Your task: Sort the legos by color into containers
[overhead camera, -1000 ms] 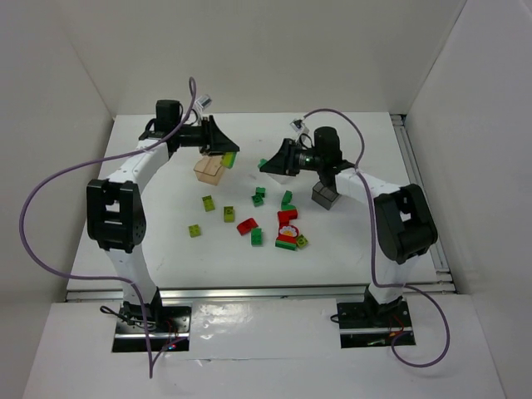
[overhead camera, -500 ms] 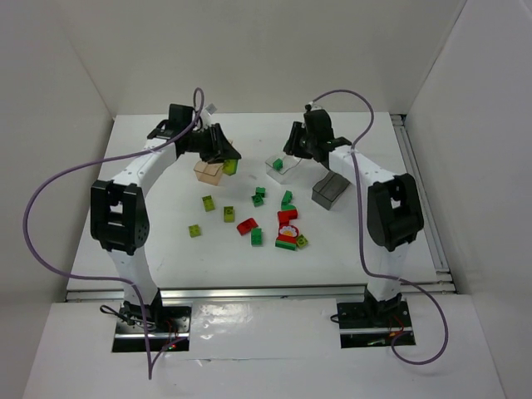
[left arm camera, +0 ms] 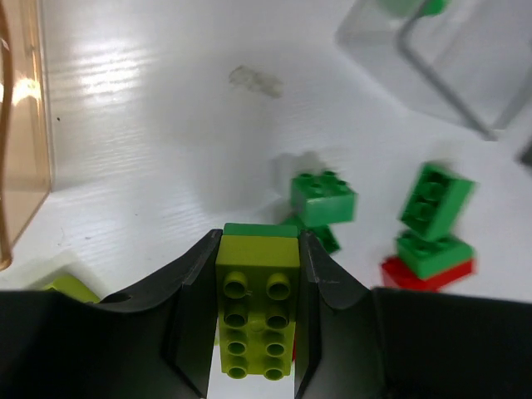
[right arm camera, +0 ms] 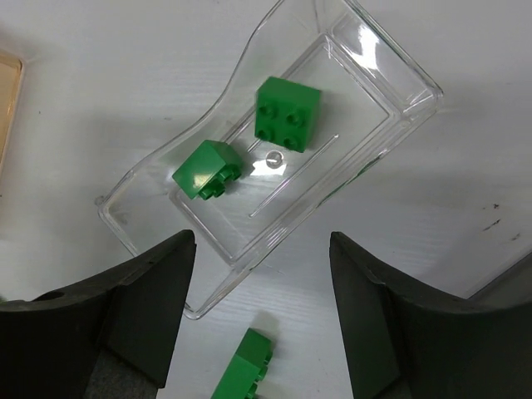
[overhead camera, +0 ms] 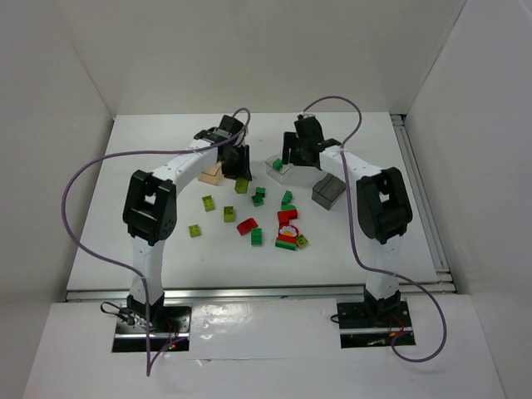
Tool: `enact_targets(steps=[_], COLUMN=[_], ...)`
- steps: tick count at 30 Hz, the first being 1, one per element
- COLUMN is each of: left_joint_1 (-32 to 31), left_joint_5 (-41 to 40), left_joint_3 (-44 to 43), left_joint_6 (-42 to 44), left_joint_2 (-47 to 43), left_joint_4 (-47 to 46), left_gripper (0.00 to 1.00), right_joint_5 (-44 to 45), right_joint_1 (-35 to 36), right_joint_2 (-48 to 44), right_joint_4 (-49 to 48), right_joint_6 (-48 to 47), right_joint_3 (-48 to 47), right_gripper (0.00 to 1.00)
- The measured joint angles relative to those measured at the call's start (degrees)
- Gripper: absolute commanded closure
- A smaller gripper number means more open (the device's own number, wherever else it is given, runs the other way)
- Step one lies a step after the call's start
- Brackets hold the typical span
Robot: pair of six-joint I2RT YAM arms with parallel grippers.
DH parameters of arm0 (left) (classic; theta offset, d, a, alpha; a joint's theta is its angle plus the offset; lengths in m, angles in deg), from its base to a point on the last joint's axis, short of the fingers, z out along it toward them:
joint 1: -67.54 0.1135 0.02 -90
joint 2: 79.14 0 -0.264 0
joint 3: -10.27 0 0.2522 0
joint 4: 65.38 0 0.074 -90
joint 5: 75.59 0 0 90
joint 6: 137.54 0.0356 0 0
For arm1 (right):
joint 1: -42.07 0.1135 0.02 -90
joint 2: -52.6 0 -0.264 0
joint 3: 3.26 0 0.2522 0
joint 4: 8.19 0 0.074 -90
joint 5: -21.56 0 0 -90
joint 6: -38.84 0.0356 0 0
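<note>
Legos: two dark green plastic bricks [right arm camera: 288,113] inside clear rectangular plastic tub [right arm camera: 407,104], just ahead of spread right claw [right arm camera: 262,249]. Left claw [left arm camera: 259,243] pinches lime yellow-green brick [left arm camera: 258,320]; amber-tinted tub [left arm camera: 21,125] left of it.

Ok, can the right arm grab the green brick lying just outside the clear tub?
Probably yes. The right gripper is open and empty, hovering over the clear tub, and the green brick lies beside it with nothing on top. A short move should do.
</note>
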Motion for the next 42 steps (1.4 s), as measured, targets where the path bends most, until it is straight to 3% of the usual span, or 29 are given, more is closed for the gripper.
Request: enact_targets(steps=[4, 5, 6, 10, 13, 17, 21, 25, 30, 31, 34, 36, 39, 42], left_joint_1=[-1.57, -1.75, -1.88, -1.92, -2.03, -2.14, -2.21, -2.23, -2.23, -2.23, -2.23, -2.32, -2.56, -2.97], left_joint_5=[-5.42, -6.29, -7.17, -8.74, -9.03, -9.51, -9.66, -10.27, -10.91, -11.04, -11.19, -11.45, -11.98, -12.52], left_joint_3=[0.11, 0.11, 0.11, 0.11, 0.11, 0.11, 0.35, 1.90, 2.80, 2.78, 2.80, 2.89, 2.93, 2.97], left_joint_6=[0.83, 0.92, 0.98, 1.16, 1.18, 1.14, 1.20, 1.49, 2.64, 2.69, 2.73, 2.69, 2.62, 2.54], left_joint_2=[4.52, 5.29, 5.90, 6.86, 7.08, 7.13, 7.13, 6.97, 6.12, 6.12, 6.05, 6.01, 5.60, 4.81], left_joint_4=[2.08, 2.45, 2.75, 3.30, 3.32, 3.39, 3.34, 3.45, 3.63, 3.65, 3.74, 3.89, 4.68, 5.05], left_gripper=[1.00, 0.92, 0.69, 0.30, 0.22, 0.22, 0.34, 0.37, 0.54, 0.54, 0.39, 0.35, 0.36, 0.46], right_joint_5=[0.22, 0.37, 0.46, 1.05, 1.51, 1.86, 1.88, 1.88, 1.84, 1.81, 1.77, 1.77, 1.64, 1.11], right_joint_1=[0.00, 0.00, 0.00, 0.00, 0.00, 0.00, 0.00, 0.02, 0.02, 0.02, 0.02, 0.02, 0.02, 0.02], right_joint_2=[-1.42, -2.16, -3.02, -7.30, -11.37, -15.34, -16.81, -16.83, -16.83, -16.83, -16.81, -16.81, -16.81, -16.81], right_joint_4=[-0.20, -0.37, -0.46, -0.72, -0.90, -0.85, -0.90, -0.85, -0.85, -0.85, -0.85, -0.85, -0.74, -0.59], right_joint_6=[-0.48, -0.55, -0.57, -0.33, 0.09, 0.31, 0.31, 0.31, 0.52, 0.57, 0.76, 0.81, 0.94, 0.94], right_joint_3=[0.79, 1.38, 1.97, 5.09, 7.45, 9.33, 10.01, 10.16, 10.16, 10.16, 10.19, 10.19, 10.23, 10.29], right_gripper=[0.27, 0.27, 0.27, 0.26, 0.26, 0.26, 0.26, 0.26, 0.26, 0.26, 0.26, 0.26, 0.26, 0.26])
